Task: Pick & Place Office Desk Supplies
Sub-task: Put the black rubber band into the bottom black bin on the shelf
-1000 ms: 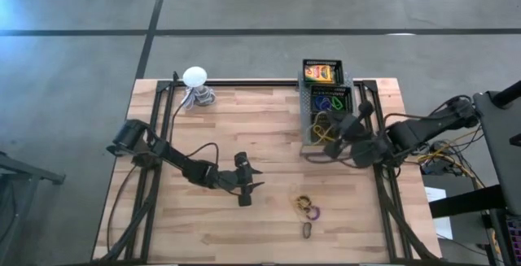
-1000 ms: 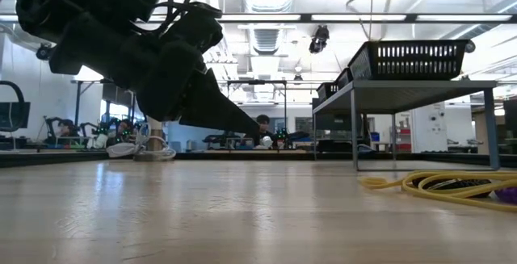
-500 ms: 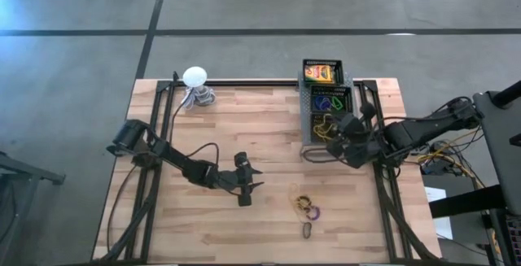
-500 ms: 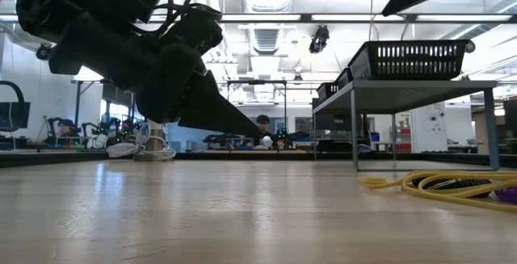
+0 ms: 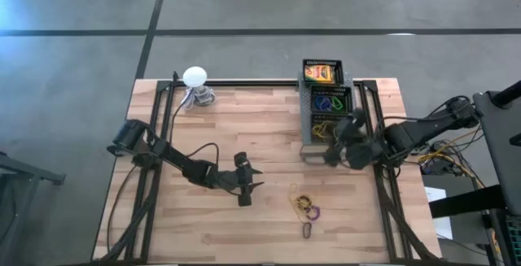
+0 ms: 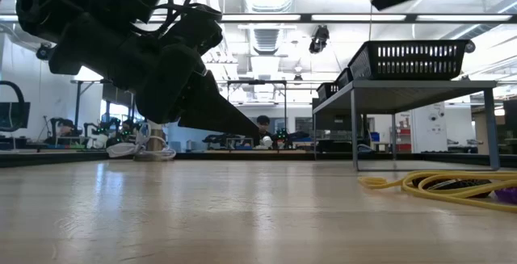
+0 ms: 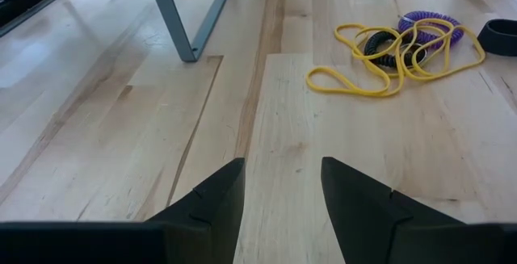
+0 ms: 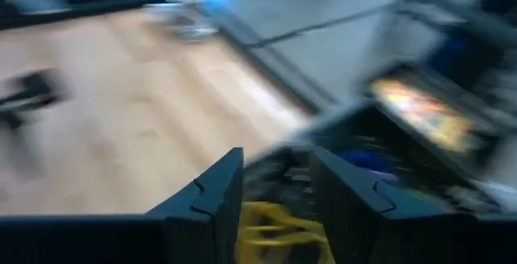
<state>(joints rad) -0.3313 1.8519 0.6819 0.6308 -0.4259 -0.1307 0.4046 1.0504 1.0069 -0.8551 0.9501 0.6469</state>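
Note:
A black tray (image 5: 304, 95) stands on a grey stand at the table's far right. It holds a yellow-and-green box (image 5: 320, 72), blue and green rings (image 5: 328, 102) and yellow rubber bands (image 5: 322, 125). My right gripper (image 5: 334, 148) hovers open at the tray's near end, above the rubber bands (image 8: 279, 233). More rubber bands (image 7: 396, 50) lie on the table, tangled with a purple ring (image 7: 432, 26), next to a dark ring (image 7: 499, 36). My left gripper (image 7: 283, 191) stays open low over the table's middle, left of that pile (image 5: 305, 207). My right gripper has its fingers apart, and a yellow rubber band (image 8: 266, 230) shows in the gap between them. The picture is blurred, so I cannot tell whether a finger touches the band.
A white ball-topped object (image 5: 195, 77) stands at the far left of the table. The stand's grey legs (image 7: 182, 22) reach the table beside the tray. Bare wood lies between my left gripper and the near edge.
My right gripper has opened, rolled and sunk a little over the tray's near end. The rubber band loop that hung below it a second ago has dropped out of the low view.

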